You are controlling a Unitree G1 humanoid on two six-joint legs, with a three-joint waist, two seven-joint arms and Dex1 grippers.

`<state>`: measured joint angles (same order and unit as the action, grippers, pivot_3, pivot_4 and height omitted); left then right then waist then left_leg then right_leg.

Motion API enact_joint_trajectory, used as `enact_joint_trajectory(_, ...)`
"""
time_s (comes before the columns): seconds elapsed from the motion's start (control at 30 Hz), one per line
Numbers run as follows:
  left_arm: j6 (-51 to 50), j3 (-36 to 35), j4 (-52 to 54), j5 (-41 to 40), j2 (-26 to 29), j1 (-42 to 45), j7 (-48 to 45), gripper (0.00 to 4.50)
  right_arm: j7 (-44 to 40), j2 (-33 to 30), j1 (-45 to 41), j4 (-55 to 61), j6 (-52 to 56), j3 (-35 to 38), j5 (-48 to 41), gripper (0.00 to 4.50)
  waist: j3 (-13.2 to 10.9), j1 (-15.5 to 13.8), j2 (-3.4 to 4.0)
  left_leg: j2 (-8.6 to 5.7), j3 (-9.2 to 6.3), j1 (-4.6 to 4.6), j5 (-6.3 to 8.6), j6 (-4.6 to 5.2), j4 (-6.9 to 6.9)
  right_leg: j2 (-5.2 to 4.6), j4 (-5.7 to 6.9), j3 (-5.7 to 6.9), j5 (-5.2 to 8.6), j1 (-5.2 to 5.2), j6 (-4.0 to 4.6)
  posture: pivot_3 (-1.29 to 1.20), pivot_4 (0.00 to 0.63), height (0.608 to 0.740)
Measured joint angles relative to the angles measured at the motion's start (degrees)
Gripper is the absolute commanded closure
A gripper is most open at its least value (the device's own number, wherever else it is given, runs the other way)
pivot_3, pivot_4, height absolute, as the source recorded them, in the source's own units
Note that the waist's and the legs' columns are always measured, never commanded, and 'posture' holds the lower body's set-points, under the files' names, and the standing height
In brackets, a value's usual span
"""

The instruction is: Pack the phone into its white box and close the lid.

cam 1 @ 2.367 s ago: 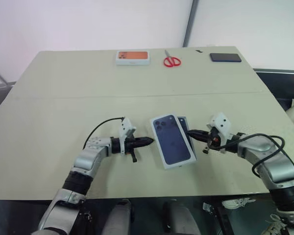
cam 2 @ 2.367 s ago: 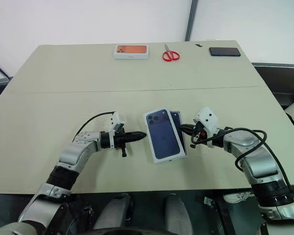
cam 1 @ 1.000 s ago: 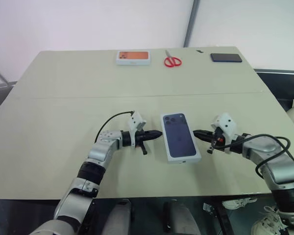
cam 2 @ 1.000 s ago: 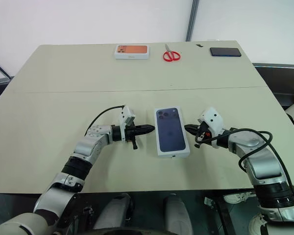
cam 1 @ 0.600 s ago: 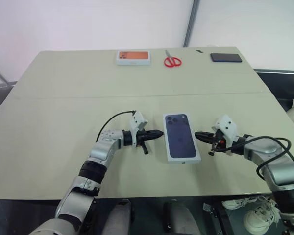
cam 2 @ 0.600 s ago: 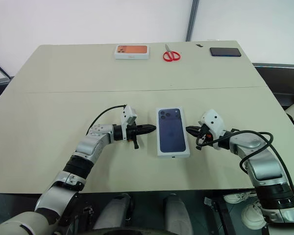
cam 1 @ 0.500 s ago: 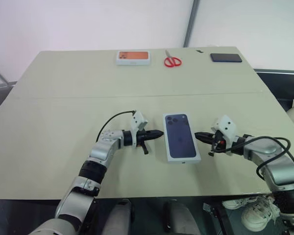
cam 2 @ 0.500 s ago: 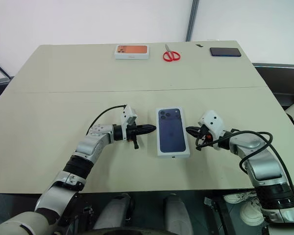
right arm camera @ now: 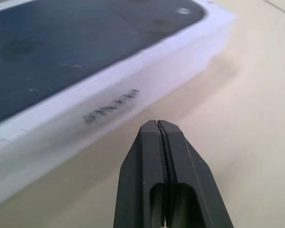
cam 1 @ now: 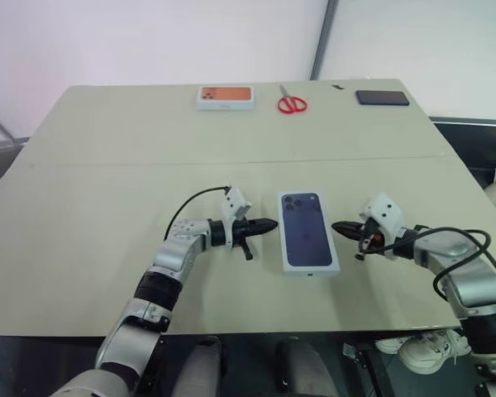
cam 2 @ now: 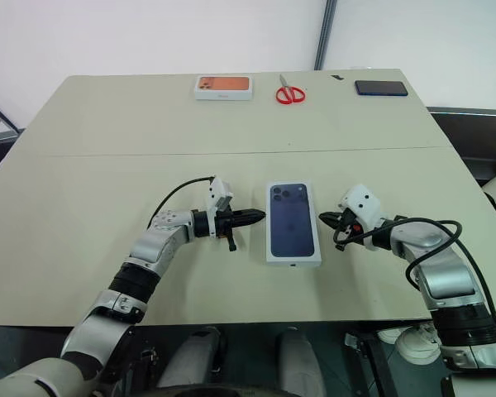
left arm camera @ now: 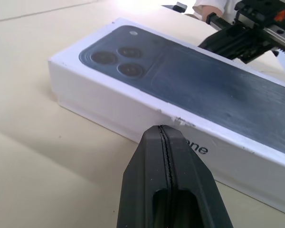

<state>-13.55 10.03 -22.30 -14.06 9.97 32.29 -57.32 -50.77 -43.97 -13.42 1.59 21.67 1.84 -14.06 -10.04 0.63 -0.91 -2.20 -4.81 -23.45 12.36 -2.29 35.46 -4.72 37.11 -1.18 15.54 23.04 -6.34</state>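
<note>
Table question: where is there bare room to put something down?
The wide middle band of the table is bare, between the far row of orange-topped box, scissors, black slab and the near closed box. It's crowded beside that box, flanked by left gripper and right gripper.

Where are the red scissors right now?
The red-handled scissors lie at the table's far edge, between the orange-topped white box and the thin black slab.

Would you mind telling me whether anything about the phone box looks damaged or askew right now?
The box lies closed, about square to the table's front edge. One small flaw: the long edge facing the left pincer has a chipped, frayed spot just above the printed lettering. Otherwise nothing stands out.
</note>
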Motion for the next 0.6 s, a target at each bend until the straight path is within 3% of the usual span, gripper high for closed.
enact_joint_trajectory(0.4, -1.1, -2.0, 0.4, -2.0, 0.5, 0.9, 0.3, 4.5, 0.3, 2.2, -3.8, 0.3, 1.0, 4.0, -4.5, 4.48, 0.0, 0.1, 0.0, 0.02, -0.02, 0.02, 0.0, 0.0, 0.02, 0.02, 0.05, 0.01, 0.0, -0.01, 0.0, 0.0, 0.15, 0.74)
enact_joint_trajectory(0.6, -1.0, -4.5, -1.5, -4.1, -4.0, 8.1, 2.2, 4.5, -1.1, 3.2, -3.1, 5.4, 3.3, 2.3, -7.2, 4.48, 0.0, -0.3, -0.01, -0.05, -0.06, 0.01, 0.06, 0.08, 0.33, -0.03, -0.02, 0.09, 0.02, -0.25, -0.05, 0.0, 0.15, 0.74)
